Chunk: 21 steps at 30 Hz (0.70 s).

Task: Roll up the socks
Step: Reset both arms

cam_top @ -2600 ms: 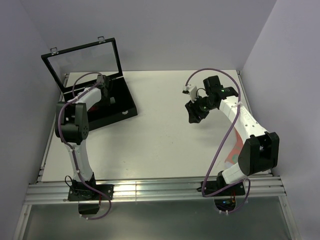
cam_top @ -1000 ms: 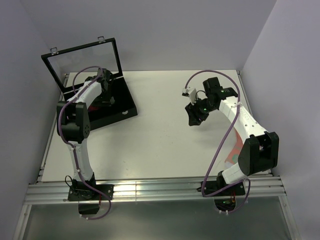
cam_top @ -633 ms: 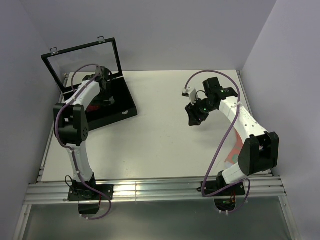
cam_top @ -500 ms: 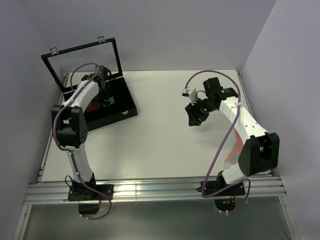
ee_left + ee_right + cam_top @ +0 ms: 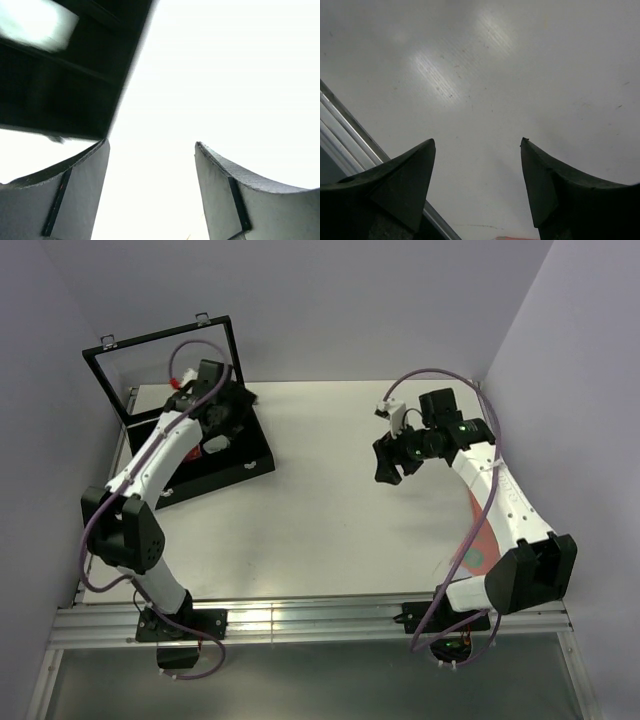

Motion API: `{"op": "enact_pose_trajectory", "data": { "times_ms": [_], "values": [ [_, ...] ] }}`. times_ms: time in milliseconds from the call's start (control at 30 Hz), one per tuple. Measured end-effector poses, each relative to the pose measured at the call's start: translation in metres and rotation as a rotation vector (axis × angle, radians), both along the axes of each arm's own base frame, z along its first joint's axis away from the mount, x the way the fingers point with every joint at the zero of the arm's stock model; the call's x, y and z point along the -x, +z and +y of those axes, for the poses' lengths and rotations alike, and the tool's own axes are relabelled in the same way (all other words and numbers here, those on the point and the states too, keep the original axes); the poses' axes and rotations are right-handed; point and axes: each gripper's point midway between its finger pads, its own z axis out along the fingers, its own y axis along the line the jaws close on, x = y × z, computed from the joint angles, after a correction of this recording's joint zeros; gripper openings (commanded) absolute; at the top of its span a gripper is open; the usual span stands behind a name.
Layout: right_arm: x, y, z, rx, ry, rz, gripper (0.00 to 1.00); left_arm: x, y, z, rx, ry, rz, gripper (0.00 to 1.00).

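I have both arms over the table (image 5: pixel 320 525) and neither is gripping anything. The left arm (image 5: pixel 165 445) reaches over the black case (image 5: pixel 238 468). In its wrist view the left jaws stand wide apart with only bright table between them, and the case's dark wall is just beyond the left finger. The right arm (image 5: pixel 500 495) is well away from the case, across the table. The right jaws are also apart and point down at bare surface.

I cannot place the socks for certain. Inside the case, just beside the left arm's wrist, sits a small pale-and-red lump (image 5: pixel 213 444). It is too small to read, but I judge it may be the pair bundled up. On the far side of the table from the case, towards the near edge, a reddish fabric (image 5: pixel 483 543) with a darker patch lies partly under the right arm. I take it for the odd sock, though I cannot be sure.

No rolling is in hand, so I read this as a gap between grips. Next I need a clearer look into the case. If the lump is not the pair, the jaws must go and find the socks and lay them flat.
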Motion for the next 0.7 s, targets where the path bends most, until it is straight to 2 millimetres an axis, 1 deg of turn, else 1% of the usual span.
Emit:
{"op": "enact_pose_trajectory", "data": {
  "times_ms": [33, 67, 100, 133, 233, 300, 333, 400, 467, 600, 700],
  "values": [
    [-0.002, 0.007, 0.0, -0.012, -0.016, -0.017, 0.8, 0.005, 0.01, -0.017, -0.011, -0.07, -0.031, 0.75],
    [-0.004, 0.014, 0.0, -0.025, -0.033, -0.035, 0.82, 0.013, 0.022, -0.039, -0.027, -0.16, -0.07, 0.76],
    [-0.006, 0.022, -0.001, -0.039, -0.052, -0.052, 1.0, 0.02, 0.031, -0.058, -0.041, -0.231, -0.102, 0.76],
    [-0.007, 0.028, -0.001, -0.052, -0.072, -0.063, 1.0, 0.03, 0.041, -0.08, -0.056, -0.316, -0.138, 0.76],
    [-0.01, 0.045, -0.005, -0.082, -0.115, -0.107, 1.0, 0.064, 0.06, -0.137, -0.08, -0.53, -0.233, 0.77],
    [-0.009, 0.054, -0.008, -0.097, -0.14, -0.134, 1.0, 0.089, 0.067, -0.162, -0.081, -0.635, -0.289, 0.77],
    [-0.008, 0.061, -0.009, -0.105, -0.152, -0.155, 1.0, 0.1, 0.067, -0.17, -0.078, -0.672, -0.307, 0.77],
    [-0.006, 0.073, -0.011, -0.115, -0.172, -0.197, 1.0, 0.122, 0.064, -0.178, -0.08, -0.735, -0.327, 0.77],
    [-0.003, 0.084, -0.013, -0.129, -0.186, -0.244, 1.0, 0.132, 0.061, -0.181, -0.091, -0.767, -0.334, 0.77],
    [0.005, 0.098, -0.016, -0.145, -0.2, -0.296, 1.0, 0.135, 0.062, -0.187, -0.108, -0.803, -0.361, 0.78],
    [0.005, 0.099, -0.016, -0.148, -0.211, -0.298, 1.0, 0.139, 0.063, -0.192, -0.12, -0.826, -0.378, 0.78]
  ]
}}
